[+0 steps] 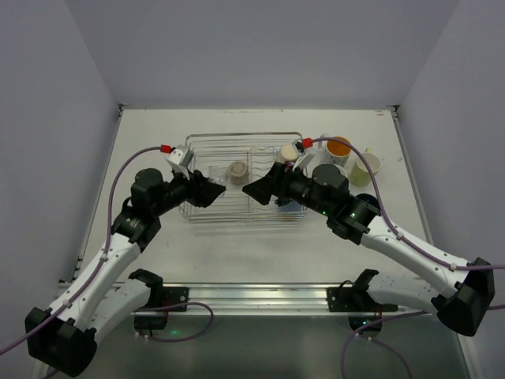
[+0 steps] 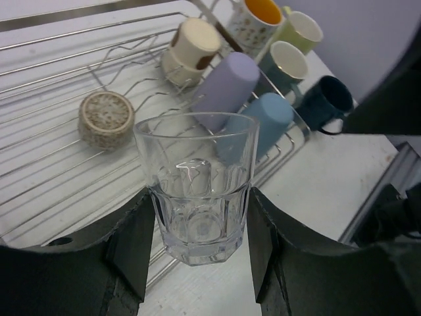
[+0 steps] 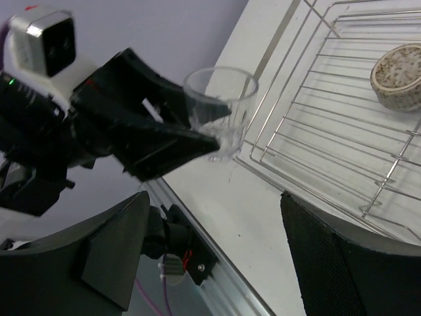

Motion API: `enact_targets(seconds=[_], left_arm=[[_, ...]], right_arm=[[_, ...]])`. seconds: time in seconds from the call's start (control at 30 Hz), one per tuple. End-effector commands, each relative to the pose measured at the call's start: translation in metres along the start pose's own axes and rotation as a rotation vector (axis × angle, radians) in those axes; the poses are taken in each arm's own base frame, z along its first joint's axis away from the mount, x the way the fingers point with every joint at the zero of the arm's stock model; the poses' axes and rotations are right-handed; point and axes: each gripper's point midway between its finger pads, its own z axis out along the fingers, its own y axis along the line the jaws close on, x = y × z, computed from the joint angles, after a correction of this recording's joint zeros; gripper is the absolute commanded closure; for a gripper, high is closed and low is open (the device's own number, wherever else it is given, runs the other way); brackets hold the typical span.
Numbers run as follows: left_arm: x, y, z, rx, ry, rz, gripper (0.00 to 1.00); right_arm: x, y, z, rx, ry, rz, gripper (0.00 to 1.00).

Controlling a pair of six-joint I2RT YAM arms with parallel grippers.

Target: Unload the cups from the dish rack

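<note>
Table (image 1: 237, 253): dish rack carried at its centre.
Dish rack (image 1: 211, 150): silver wire; four cups lodged inside.
Right gripper (image 3: 217, 243): fingers spread wide, nothing held; poised over the rack's middle.
Left gripper (image 2: 197, 250): clamped on the clear glass (image 2: 197, 191), which is kept upright over the rack's left side.
Cups in rack: lavender cup (image 2: 227, 89) and light blue cup (image 2: 260, 125) laid on their sides, touching; cream cup (image 2: 194, 46); speckled cup (image 2: 105, 118) inverted.
Cups on table, at 3 o'clock of the rack: orange-lined mug (image 2: 253, 20), yellow-green cup (image 2: 299, 29), teal cup (image 2: 283, 66), dark blue cup (image 2: 325, 102).
</note>
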Motion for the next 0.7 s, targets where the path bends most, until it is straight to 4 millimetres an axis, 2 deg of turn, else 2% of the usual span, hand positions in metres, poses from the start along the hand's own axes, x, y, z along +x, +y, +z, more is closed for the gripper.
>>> enact_targets(seconds=[0.0, 0.17, 0.27, 0.4, 0.47, 0.5, 0.63, 0.67], left_arm=[[-0.005, -0.047, -0.025, 0.222, -0.043, 0.105, 0.79], [0.000, -0.067, -0.043, 0.325, -0.040, 0.192, 0.79], [0.006, -0.074, -0.048, 0.350, -0.039, 0.228, 0.79], [0.013, -0.081, -0.052, 0.361, -0.018, 0.259, 0.79], [0.013, -0.082, -0.053, 0.360, -0.018, 0.268, 0.80], [0.014, -0.084, -0.054, 0.368, -0.019, 0.276, 0.80], [0.014, -0.091, -0.057, 0.395, -0.021, 0.292, 0.80], [0.014, -0.092, -0.058, 0.400, -0.023, 0.296, 0.81]], right_arm=[[-0.021, 0.022, 0.017, 0.001, -0.075, 0.029, 0.16], [-0.003, 0.036, 0.039, 0.007, 0.003, 0.025, 0.14], [0.001, 0.041, 0.041, -0.010, 0.017, 0.036, 0.17], [-0.004, 0.060, 0.025, -0.093, 0.012, 0.034, 0.22], [-0.003, 0.060, 0.018, -0.097, 0.015, 0.031, 0.23], [-0.008, 0.064, 0.010, -0.110, -0.004, 0.030, 0.23], [-0.012, 0.060, 0.006, -0.067, -0.006, 0.020, 0.20], [-0.005, 0.054, 0.007, -0.040, 0.030, 0.006, 0.18]])
